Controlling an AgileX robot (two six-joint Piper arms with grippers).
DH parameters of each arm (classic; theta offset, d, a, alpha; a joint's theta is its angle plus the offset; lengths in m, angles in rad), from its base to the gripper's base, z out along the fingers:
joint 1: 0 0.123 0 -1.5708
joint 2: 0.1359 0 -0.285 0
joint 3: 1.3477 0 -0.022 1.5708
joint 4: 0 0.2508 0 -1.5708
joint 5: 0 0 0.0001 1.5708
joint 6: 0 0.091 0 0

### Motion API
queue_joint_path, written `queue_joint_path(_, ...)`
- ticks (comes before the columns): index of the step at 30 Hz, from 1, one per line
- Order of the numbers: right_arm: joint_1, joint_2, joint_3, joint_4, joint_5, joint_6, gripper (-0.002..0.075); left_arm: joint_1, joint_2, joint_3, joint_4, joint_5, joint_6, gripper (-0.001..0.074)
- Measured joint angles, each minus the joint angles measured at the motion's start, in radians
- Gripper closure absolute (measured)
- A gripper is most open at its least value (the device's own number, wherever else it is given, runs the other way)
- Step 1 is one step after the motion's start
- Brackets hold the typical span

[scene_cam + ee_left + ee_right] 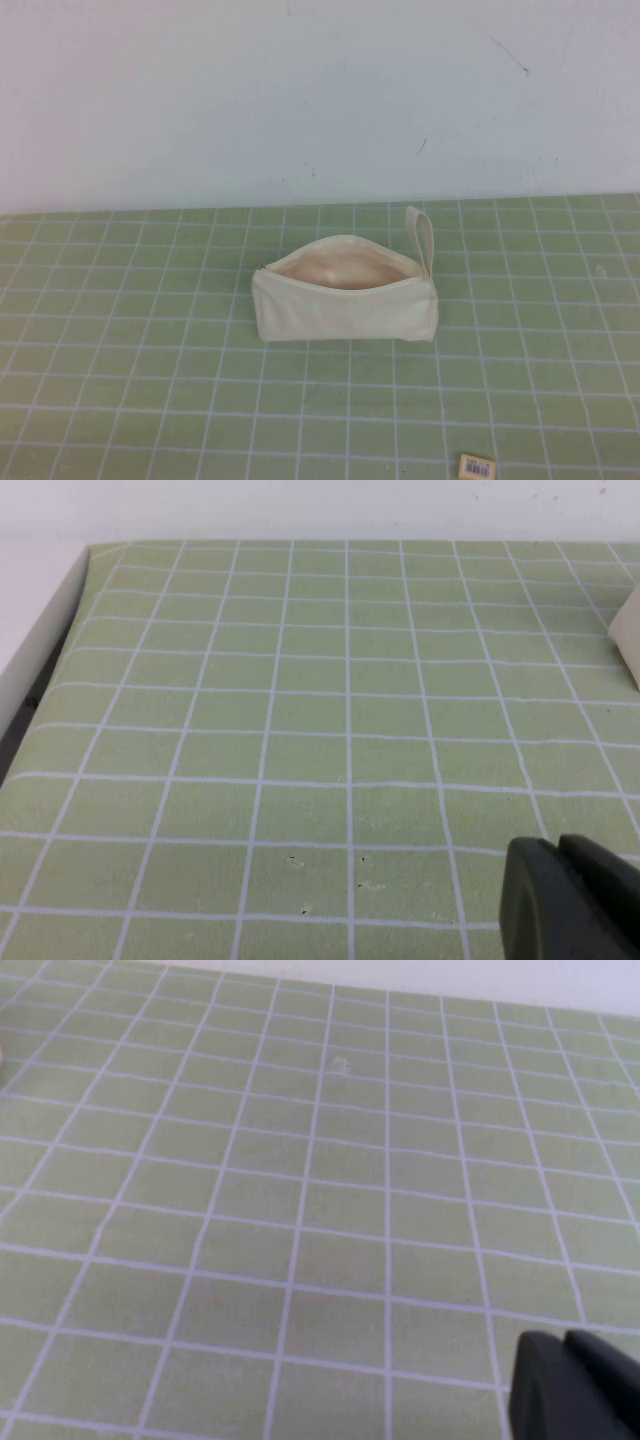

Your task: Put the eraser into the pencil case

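The pencil case [345, 292] is a cream canvas pouch lying in the middle of the green grid mat, its zip open and mouth gaping upward, with its loop strap [423, 240] at the right end. The eraser [477, 467] is a tiny orange-yellow block with a barcode patch, at the near edge of the high view, right of centre. Neither arm shows in the high view. My left gripper [558, 848] is shut and empty over bare mat; a corner of the pencil case [628, 640] shows in its view. My right gripper [565, 1340] is shut and empty over bare mat.
The green grid mat [150, 350] covers the table up to a white wall [300, 90] at the back. In the left wrist view the mat's edge [75, 610] meets a white border.
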Motion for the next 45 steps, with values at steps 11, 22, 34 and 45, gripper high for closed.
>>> queue_joint_path(11,0.000,0.000,0.000,-0.010,0.000,-0.003,0.0727,0.000,0.000,0.000,0.000,0.000,0.000,0.0736)
queue_joint_path(22,0.000,0.000,0.000,-0.030,0.000,-0.005,0.0727,0.000,0.000,0.000,0.000,0.000,0.000,0.0736)
queue_joint_path(34,0.000,0.000,0.008,-0.036,-0.063,-0.007,0.0727,0.000,0.000,0.000,0.000,0.000,0.000,0.0736)
queue_joint_path(45,0.000,0.000,0.010,-0.054,-0.656,-0.058,0.0727,0.000,0.000,0.000,0.000,0.000,0.000,0.0736)
